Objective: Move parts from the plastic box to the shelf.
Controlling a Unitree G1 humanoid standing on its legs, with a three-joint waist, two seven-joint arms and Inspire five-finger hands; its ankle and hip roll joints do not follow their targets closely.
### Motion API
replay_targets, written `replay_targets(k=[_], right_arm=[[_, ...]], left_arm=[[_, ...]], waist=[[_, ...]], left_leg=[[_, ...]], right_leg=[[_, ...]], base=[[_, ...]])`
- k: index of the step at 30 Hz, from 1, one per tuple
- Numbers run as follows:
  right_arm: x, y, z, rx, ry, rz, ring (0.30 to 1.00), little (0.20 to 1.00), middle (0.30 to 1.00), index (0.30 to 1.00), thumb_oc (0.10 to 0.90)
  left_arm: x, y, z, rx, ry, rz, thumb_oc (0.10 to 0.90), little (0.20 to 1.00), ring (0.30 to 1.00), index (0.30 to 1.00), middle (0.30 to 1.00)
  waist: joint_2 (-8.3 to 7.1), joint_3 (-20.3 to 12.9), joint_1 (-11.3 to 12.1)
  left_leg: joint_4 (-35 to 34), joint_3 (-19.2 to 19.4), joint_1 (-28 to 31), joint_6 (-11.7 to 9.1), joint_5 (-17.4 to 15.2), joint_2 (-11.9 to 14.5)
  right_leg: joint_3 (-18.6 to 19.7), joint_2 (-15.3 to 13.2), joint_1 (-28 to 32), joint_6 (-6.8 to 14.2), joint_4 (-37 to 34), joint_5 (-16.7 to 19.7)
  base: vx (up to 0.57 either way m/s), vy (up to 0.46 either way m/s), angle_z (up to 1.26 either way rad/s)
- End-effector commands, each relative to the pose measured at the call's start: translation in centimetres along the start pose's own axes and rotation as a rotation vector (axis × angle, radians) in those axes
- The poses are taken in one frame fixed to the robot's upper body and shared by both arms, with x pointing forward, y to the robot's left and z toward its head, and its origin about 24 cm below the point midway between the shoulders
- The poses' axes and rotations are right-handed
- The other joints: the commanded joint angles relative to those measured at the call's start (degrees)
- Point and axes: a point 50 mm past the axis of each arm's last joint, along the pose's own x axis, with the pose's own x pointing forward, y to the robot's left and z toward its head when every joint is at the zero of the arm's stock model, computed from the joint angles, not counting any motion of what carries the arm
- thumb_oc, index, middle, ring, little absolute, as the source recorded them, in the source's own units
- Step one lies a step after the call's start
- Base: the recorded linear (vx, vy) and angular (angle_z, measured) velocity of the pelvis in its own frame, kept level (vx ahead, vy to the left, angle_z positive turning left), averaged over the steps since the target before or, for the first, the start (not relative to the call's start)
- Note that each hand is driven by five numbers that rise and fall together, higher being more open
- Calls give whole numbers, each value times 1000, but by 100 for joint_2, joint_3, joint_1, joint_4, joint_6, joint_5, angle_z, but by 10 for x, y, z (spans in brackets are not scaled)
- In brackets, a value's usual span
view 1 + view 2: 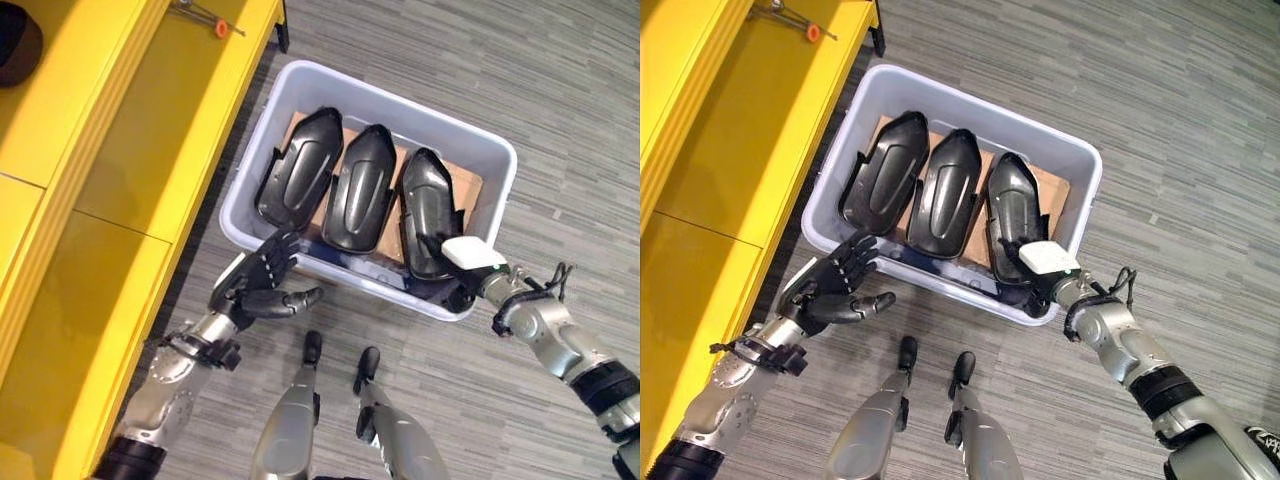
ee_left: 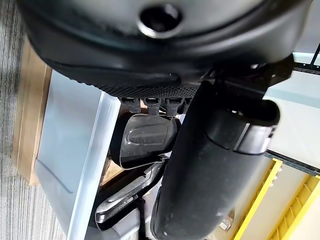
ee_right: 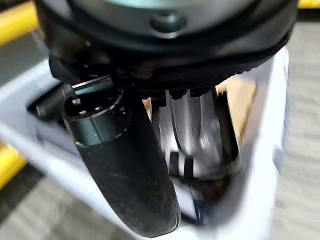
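Observation:
A pale plastic box stands on the floor with three black shell-shaped parts side by side on cardboard: left part, middle part, right part. My left hand hovers open just outside the box's near left corner, fingers spread toward the rim and touching nothing. My right hand, with its white cover, reaches over the near right rim, and its fingers lie on the near end of the right part. The right thumb stands straight.
The yellow shelf runs along the left side, close beside the box. An orange-tipped tool lies on its far end and a dark round object sits further back. Grey striped floor surrounds the box to the right.

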Motion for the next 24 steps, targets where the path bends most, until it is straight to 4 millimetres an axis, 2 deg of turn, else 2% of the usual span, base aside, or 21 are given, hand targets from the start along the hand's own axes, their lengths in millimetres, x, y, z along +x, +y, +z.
replay_targets(k=[1, 4, 7, 11, 13, 17, 22, 24], right_arm=[[8, -36, 5, 83, -18, -43, 1000, 1000, 1000, 1000, 900], [17, -26, -5, 89, 53, -45, 1000, 1000, 1000, 1000, 900], [20, -38, -9, 104, 75, -154, 1000, 1000, 1000, 1000, 900], [16, -57, -30, 16, 194, -393, 1000, 1000, 1000, 1000, 900], [14, -64, -32, -10, 203, -449, 1000, 1000, 1000, 1000, 900], [5, -77, -28, -144, 166, -564, 1000, 1000, 1000, 1000, 900], [-12, -102, -2, -296, -33, -701, 1000, 1000, 1000, 1000, 900], [-22, -104, 5, -316, -103, -712, 1000, 1000, 1000, 1000, 900]], left_arm=[[-2, -12, 30, 46, -143, -107, 900, 1000, 1000, 1000, 1000], [3, -14, 32, 50, -148, -122, 900, 1000, 1000, 1000, 1000], [5, -17, 30, 61, -128, -140, 900, 1000, 1000, 1000, 1000], [8, -19, 30, 23, -173, -121, 900, 1000, 1000, 1000, 1000], [9, -22, 30, 26, -170, -139, 900, 1000, 1000, 1000, 1000], [5, -26, 30, 5, -169, -178, 900, 1000, 1000, 1000, 1000], [-2, -29, 27, 44, -132, -228, 900, 1000, 1000, 1000, 1000], [-6, -27, 27, 48, -127, -230, 900, 1000, 1000, 1000, 1000]], waist=[[-68, -284, 83], [-14, -167, 188], [116, -87, 238], [513, 71, 207], [585, 71, 198], [675, 71, 137], [657, 25, 4], [621, -46, -66]], left_leg=[[211, 134, -136, -19, -705, 25], [202, 60, -176, -7, -685, 6], [207, 6, -252, -11, -638, -22], [268, -54, -452, 15, -566, -108], [302, -71, -508, 27, -570, -134], [440, -18, -523, 55, -626, -141], [451, 57, -332, 63, -683, -101], [443, 85, -255, 71, -714, -86]], right_leg=[[107, -171, 115, 402, 805, -1000], [8, -166, 67, 363, 956, -1085], [-81, -154, -28, 317, 1101, -1162], [-141, -185, -363, 222, 1509, -1370], [-148, -205, -439, 205, 1590, -1411], [-156, -249, -534, 184, 1753, -1460], [-83, -237, -413, 203, 1734, -1454], [-49, -233, -362, 215, 1708, -1455]], base=[[-22, -42, 9], [-22, -36, 10], [-28, 28, 20], [-67, 124, 1], [-36, 48, -1], [-29, 40, -1], [0, 10, -7], [28, 20, -12]])
